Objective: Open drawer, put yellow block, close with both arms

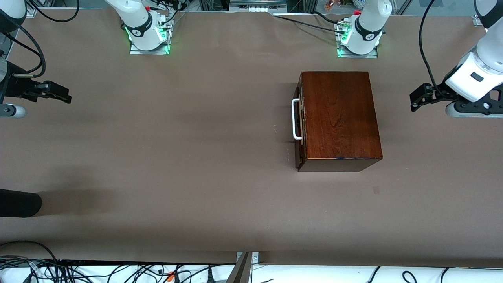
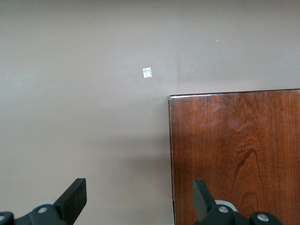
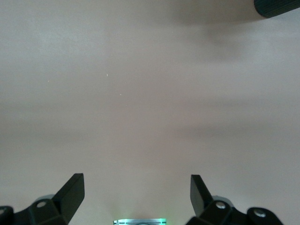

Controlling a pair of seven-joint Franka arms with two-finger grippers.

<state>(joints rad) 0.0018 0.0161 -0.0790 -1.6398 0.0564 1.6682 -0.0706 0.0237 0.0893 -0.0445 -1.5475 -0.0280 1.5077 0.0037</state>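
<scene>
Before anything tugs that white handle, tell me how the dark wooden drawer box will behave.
The dark wooden drawer box looks solid and fairly heavy, so it probably won't tip. It sits loose on the smooth brown table, so it may slide when the white handle is pulled. It is likely rigid.

White arms, black pincers, green-lit bases

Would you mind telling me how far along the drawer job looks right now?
The drawer sits shut in the wooden box, and no yellow block shows. Both the left gripper and right gripper wait open at the table ends. This fits either block stowed or block yet to arrive.
</scene>
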